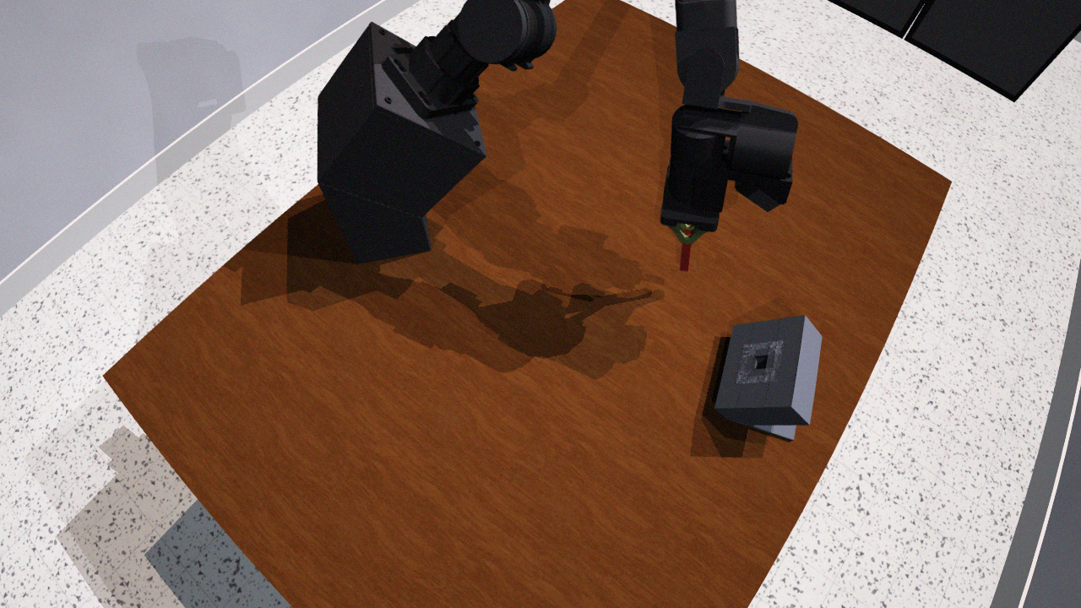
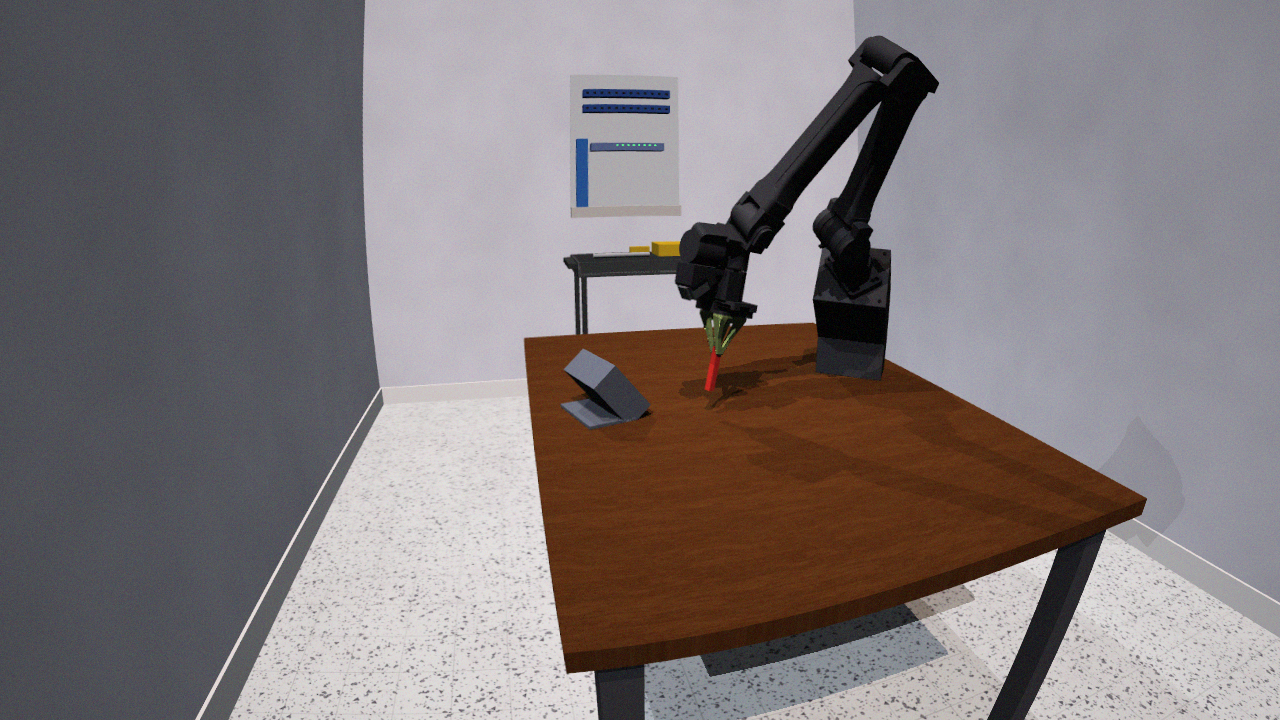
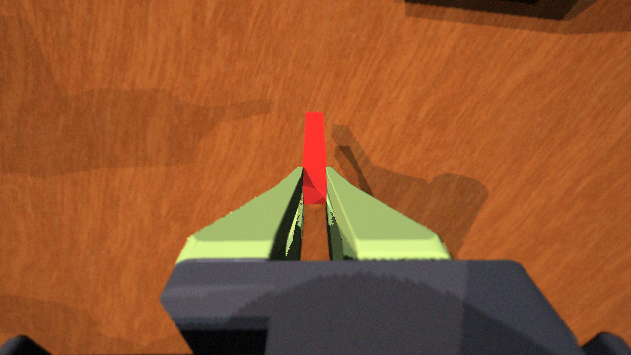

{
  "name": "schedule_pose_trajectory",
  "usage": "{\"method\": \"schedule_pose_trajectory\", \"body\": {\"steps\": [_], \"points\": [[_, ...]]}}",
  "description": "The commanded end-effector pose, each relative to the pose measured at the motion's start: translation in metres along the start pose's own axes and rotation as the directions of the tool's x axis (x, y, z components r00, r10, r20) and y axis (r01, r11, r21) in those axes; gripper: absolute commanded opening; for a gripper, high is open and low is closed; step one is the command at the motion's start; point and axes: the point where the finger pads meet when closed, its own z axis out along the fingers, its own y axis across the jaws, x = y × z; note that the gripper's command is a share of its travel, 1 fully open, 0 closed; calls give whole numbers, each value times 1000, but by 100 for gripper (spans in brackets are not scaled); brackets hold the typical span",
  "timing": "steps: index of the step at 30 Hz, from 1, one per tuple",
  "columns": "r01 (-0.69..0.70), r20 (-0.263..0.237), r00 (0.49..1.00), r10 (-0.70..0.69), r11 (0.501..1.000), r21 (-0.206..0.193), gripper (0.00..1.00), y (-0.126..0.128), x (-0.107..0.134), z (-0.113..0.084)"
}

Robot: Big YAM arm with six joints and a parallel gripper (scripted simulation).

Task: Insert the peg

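Gripper [image 3: 315, 189] carries the red peg [image 3: 315, 148]; the green fingers are pinching its upper end, with most of its length sticking out below them. In the exterior view the peg [image 2: 712, 370] hangs above the desk [image 2: 805, 501], tilted off vertical, lower tip leaning toward the panel side. Whether the tip clears the wood I cannot tell for certain; it looks just above it.

The grey sloped panel [image 1: 771, 370] sits on the desk's right part in the top view, well apart from the peg [image 1: 685, 257]. Its square hole [image 1: 762, 362] faces up and is unfilled. In the exterior view the panel [image 2: 604, 386] lies to the left of the gripper [image 2: 721, 338], sloped face turned up and right.

Step in hand, by my judgement: transport, peg grasped and on its way to the panel; insertion not begun.

Next move calls for:
- carry the peg across to above the hole
- tilt it square to the sloped face
- square peg and square hole, so match the roll
- push along the hole axis until fully seated

Risk: a slight misalignment would likely jam the tip on the rim.
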Motion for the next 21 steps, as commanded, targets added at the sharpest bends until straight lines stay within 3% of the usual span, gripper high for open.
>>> {"method": "schedule_pose_trajectory", "body": {"steps": [1,21], "points": [[0,30,1000,0,1000,-2,0,0,-9,-1],[-49,110,993,47,999,15,0,-27,-14,6]]}}
